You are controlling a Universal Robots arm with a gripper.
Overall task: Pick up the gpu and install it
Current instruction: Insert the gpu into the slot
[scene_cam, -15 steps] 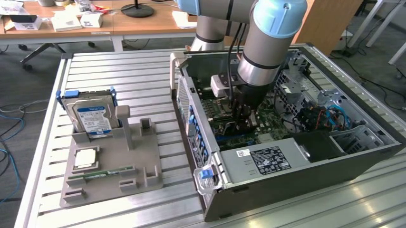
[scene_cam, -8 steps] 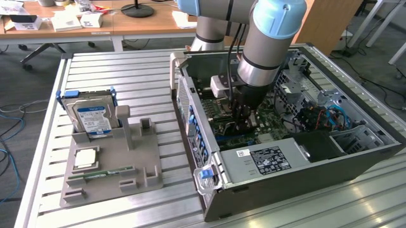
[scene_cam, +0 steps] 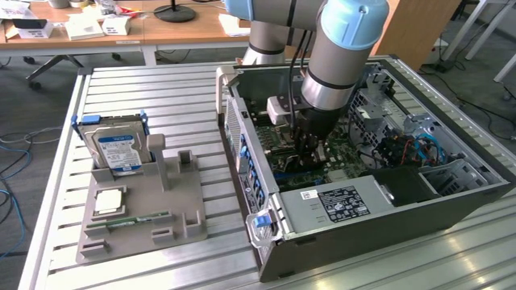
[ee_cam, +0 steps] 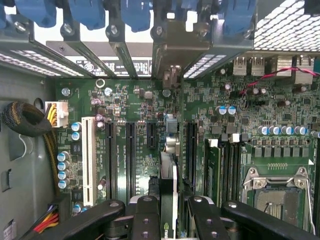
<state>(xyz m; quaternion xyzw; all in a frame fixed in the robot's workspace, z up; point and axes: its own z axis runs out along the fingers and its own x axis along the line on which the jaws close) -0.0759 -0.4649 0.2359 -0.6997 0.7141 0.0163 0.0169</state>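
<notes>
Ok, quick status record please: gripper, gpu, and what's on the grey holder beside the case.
gripper: shut on the gpu, reaching inside the open computer case
gpu: edge-on between the fingers, upright over the motherboard expansion slots; whether it is seated, cannot tell
holder: hard drive standing in its cradle, RAM stick standing on its long edge

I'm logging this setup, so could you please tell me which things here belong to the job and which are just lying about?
In use: graphics card, edge-on in the hand; motherboard; computer case.
Lying about: hard drive, memory stick, grey holder.
</notes>
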